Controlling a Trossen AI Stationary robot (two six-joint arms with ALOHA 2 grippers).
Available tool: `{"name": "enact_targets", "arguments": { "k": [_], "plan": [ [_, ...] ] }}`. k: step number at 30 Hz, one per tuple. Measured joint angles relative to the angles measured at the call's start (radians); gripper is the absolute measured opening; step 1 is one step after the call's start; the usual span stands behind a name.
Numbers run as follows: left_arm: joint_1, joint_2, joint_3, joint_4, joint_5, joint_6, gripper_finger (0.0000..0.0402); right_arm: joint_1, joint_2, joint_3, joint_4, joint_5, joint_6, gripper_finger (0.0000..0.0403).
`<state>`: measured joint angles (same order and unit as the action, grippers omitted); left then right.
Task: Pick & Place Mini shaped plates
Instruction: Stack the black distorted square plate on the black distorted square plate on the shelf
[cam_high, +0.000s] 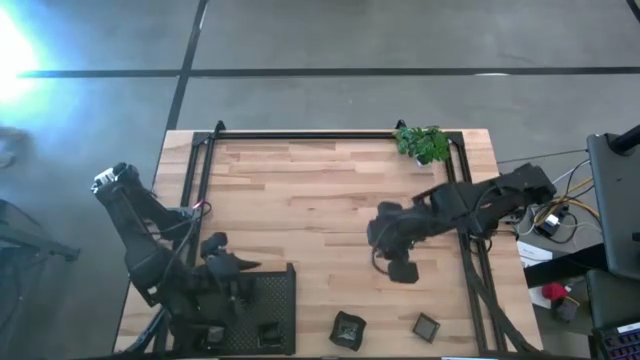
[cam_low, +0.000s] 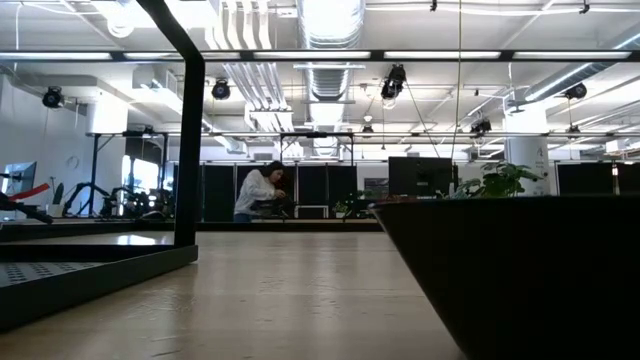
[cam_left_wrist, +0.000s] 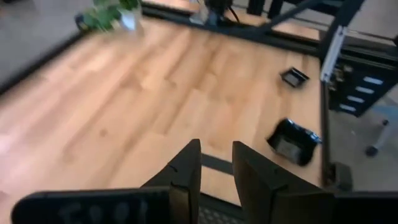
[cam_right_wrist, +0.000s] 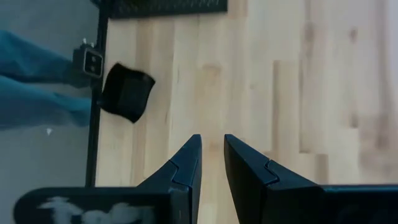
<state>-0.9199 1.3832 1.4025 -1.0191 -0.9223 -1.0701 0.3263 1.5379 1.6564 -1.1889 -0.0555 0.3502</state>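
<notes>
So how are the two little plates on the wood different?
The wavy plate looks bigger and has a bumpy, ruffled rim; the square plate looks smaller, with straight edges. The wavy plate lies nearer the mesh tray; the square plate lies farther from it, toward the table's right side. Both are dark, lie loose on the bare wood near the front edge, and no gripper touches either.

A big open lab or workshop is showing beyond the desk (cam_low: 300, 290): exposed ducts (cam_low: 330, 25) and strip lights are running overhead, dark frames are standing around, a person (cam_low: 258, 192) is working.
</notes>
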Motion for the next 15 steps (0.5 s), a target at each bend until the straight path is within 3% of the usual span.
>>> {"name": "enact_targets", "arguments": {
  "k": [15],
  "plan": [
    [0.031,-0.028,0.0,-0.05,-0.051,0.128,0.0083,0.153,0.0,-0.36,0.442,-0.009,0.07,0.0063]
  ]
}}
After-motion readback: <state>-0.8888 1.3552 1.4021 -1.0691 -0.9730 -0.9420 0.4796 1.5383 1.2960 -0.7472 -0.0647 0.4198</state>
